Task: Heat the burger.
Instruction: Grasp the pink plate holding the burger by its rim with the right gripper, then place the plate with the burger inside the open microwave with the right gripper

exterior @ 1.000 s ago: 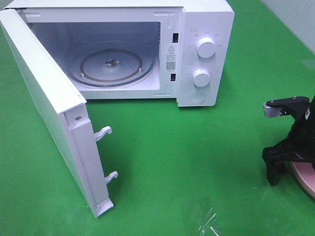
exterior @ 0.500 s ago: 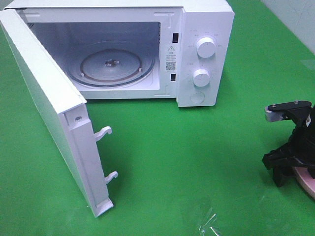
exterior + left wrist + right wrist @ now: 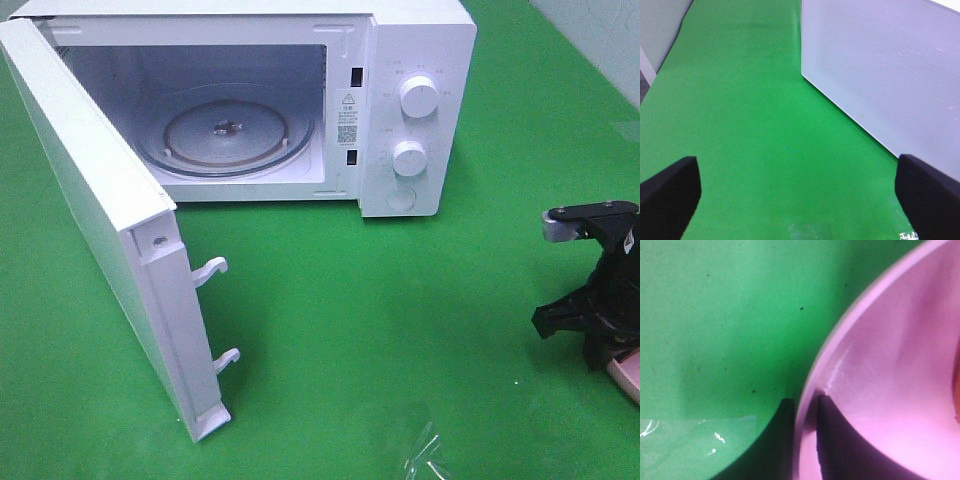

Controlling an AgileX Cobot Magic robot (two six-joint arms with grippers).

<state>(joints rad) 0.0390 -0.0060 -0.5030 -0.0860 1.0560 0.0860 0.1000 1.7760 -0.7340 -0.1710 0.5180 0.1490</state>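
Note:
My right gripper (image 3: 604, 352) is at the far right of the mat, lowered onto the rim of a pink plate (image 3: 630, 380). The right wrist view shows one dark finger outside and one inside the pink plate's (image 3: 880, 365) rim, so the right gripper (image 3: 805, 437) is shut on that rim. A reddish-brown sliver (image 3: 957, 380) at that view's edge is too small to identify, and the burger is otherwise out of view. My left gripper (image 3: 800, 197) is open with only green mat between its fingers (image 3: 667, 195), beside the microwave door (image 3: 890, 75).
A white microwave (image 3: 420, 100) stands at the back. Its door (image 3: 100, 220) swings wide toward the front left, and the glass turntable (image 3: 225, 135) inside is bare. A scrap of clear plastic (image 3: 425, 455) lies on the green mat near the front edge.
The right gripper has shifted slightly down and closed its fingers on the plate's rim. Nothing else has moved.

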